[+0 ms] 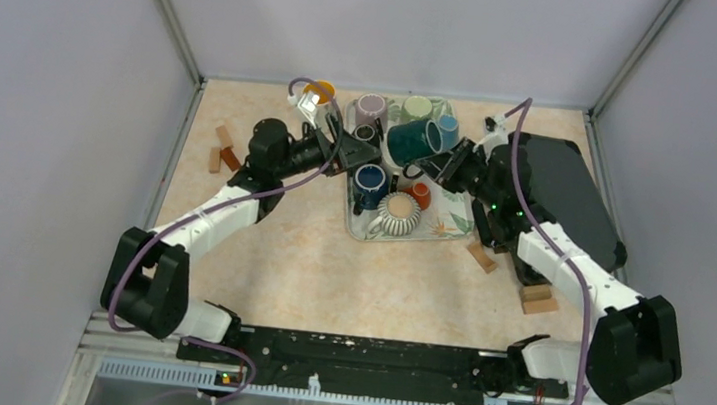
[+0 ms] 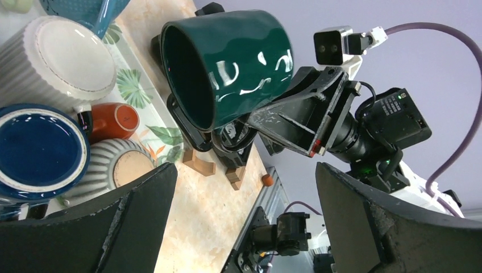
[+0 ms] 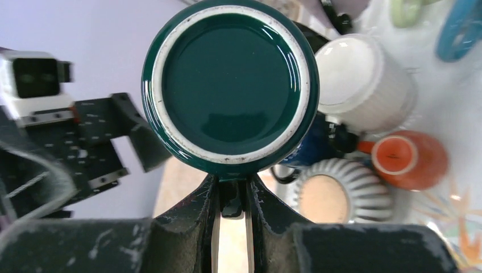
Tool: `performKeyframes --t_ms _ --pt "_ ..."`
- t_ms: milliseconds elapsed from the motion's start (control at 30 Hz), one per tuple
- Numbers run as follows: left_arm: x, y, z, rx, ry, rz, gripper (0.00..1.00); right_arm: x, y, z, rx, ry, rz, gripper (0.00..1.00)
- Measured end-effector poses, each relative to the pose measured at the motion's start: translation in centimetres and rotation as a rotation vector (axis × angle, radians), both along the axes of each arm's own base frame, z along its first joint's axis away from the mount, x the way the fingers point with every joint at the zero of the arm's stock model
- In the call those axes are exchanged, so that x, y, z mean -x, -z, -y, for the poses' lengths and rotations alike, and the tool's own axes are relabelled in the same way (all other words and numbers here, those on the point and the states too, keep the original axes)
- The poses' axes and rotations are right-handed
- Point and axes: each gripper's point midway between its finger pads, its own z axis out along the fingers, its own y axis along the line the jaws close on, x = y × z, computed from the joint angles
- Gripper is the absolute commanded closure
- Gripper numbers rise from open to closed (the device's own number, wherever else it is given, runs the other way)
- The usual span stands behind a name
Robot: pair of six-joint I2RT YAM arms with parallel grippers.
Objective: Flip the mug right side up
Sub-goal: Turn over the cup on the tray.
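My right pincer [image 3: 230, 196] is pinching the handle of the dark green mug [image 3: 230, 85], with its two scuffed black fingers pressed on the thin loop from either side. The mug hangs in the air just beyond those fingertips, tipped on its side. Its round foot faces my right wrist: a smooth glazed disc ringed by a bare, speckled white band. Its mouth faces my left pincer [image 1: 344, 158], which is spread wide and holds nothing. The left pincer's broad matte fingers [image 2: 136, 222] are near the mug but apart from it. The glaze is glossy and throws bright highlights along the barrel wall.

Below my right pincer sits a tray [image 1: 452, 228], pale with a printed leaf pattern and crowded with crockery. A white ribbed mug [image 3: 364, 85] stands on its rim, and a small smooth orange cup [image 3: 406, 159] stands upside down. A ribbed cup [image 3: 335, 196] shows a tan disc upward, and a shiny blue mug [image 2: 40, 148] sits nearer my left pincer.

The table [image 1: 259, 252] is a mottled peach-beige sheet. Small wooden blocks [image 1: 224, 148] lie outside my left pincer. More lie by my right forearm, where a flat black slab [image 1: 566, 194] also rests. Plain lilac-grey walls [image 1: 46, 79] close in three sides.
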Motion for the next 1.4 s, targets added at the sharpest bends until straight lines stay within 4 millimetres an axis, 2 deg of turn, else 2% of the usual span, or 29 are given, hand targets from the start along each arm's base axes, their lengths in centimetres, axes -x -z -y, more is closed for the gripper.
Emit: performKeyframes --t_ms 267,433,567,900,1067,1200,1400 --pt "0.3 1.4 0.3 0.032 0.020 -0.064 0.04 1.0 -2.5 -3.0 -0.216 -0.097 0.028 1.00" --pt "0.6 1.0 0.4 0.063 0.033 -0.070 0.10 1.5 -3.7 -4.5 -0.313 -0.141 0.045 1.00" --pt "0.9 0.7 0.6 0.091 0.042 -0.076 0.17 1.8 -3.9 -5.2 -0.374 -0.155 0.044 1.00" --pt "1.6 0.4 1.4 0.135 0.072 -0.089 0.38 2.2 -4.1 -7.1 -0.447 -0.189 0.036 1.00" --pt "1.7 0.7 1.7 0.152 0.086 -0.107 0.53 2.4 -3.9 -8.0 -0.469 -0.206 0.030 1.00" --pt "1.7 0.6 1.8 0.170 0.093 -0.116 0.64 2.0 -3.8 -8.0 -0.477 -0.189 0.026 1.00" --pt "1.8 0.2 1.9 0.189 0.101 -0.115 0.75 2.0 -4.3 -7.9 -0.494 -0.188 0.042 1.00"
